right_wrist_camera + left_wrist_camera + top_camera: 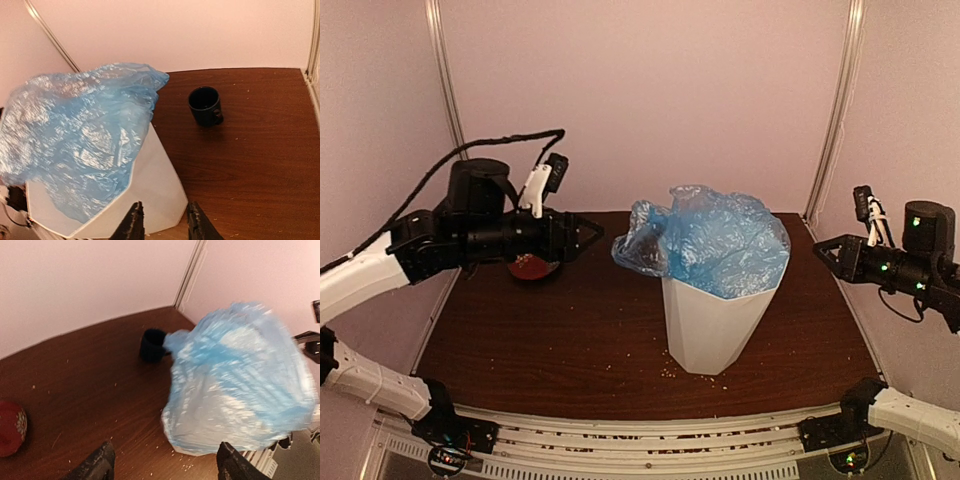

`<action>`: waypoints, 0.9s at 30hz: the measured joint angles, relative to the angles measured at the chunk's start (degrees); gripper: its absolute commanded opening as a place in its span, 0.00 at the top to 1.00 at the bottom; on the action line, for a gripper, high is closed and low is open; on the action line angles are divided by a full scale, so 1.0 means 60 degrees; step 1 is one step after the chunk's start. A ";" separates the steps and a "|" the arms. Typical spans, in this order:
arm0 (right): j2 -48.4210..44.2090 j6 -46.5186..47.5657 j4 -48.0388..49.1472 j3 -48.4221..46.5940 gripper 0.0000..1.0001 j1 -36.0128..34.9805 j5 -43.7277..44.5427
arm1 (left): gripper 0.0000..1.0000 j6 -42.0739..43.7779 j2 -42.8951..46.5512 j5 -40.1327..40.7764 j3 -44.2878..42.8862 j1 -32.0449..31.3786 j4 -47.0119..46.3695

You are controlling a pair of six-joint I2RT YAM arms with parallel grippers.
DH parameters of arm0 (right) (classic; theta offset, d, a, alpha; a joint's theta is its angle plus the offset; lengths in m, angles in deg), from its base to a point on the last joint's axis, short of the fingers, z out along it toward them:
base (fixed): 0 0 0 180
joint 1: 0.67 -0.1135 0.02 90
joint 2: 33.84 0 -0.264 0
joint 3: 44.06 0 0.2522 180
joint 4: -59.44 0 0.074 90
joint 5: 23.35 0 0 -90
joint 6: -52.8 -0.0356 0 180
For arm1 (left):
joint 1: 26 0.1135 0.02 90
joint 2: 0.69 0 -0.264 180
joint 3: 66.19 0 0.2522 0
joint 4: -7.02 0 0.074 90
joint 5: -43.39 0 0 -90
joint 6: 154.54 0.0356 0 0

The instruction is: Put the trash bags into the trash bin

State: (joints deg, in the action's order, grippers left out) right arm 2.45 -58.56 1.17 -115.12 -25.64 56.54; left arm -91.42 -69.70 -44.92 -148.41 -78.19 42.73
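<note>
The white faceted trash bin (712, 325) stands upright right of the table's middle. The light-blue trash bag (712, 240) sits in its mouth, bulges above the rim and spills over the far left edge. In the right wrist view the bag (80, 135) fills the bin (152, 185) from the left. In the left wrist view the bag (240, 375) is blurred and hides the bin. My left gripper (590, 235) hovers left of the bag, open and empty, its jaws wide apart (165, 467). My right gripper (823, 250) hovers right of the bin, open and empty (164, 225).
A dark blue mug (205, 105) stands on the brown table (570, 340) behind the bin, also in the left wrist view (152, 345). A red bowl (533, 266) sits under my left arm at the back left. Crumbs lie scattered on the table. Pink walls close in the back and sides.
</note>
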 measured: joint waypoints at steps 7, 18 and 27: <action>0.0200 -0.0361 0.0568 -0.0033 0.60 0.0000 -0.0863 | 0.26 0.0102 0.0087 0.0525 -0.2138 -0.1075 -0.0091; -0.1151 -0.0940 0.1217 0.1945 0.55 0.0000 -0.1716 | 0.26 -0.0051 -0.2528 -0.0412 -0.2736 -0.1559 -0.0076; -0.2051 -0.1235 0.1614 0.3158 0.55 0.0000 -0.2095 | 0.26 -0.0900 -0.2131 0.0273 -0.2736 -0.1810 -0.0514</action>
State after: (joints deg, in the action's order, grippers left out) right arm -9.86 -65.97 10.85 -96.17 -25.64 43.97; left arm -96.81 -82.49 -43.28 -164.83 -89.05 39.65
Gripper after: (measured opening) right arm 0.454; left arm 0.738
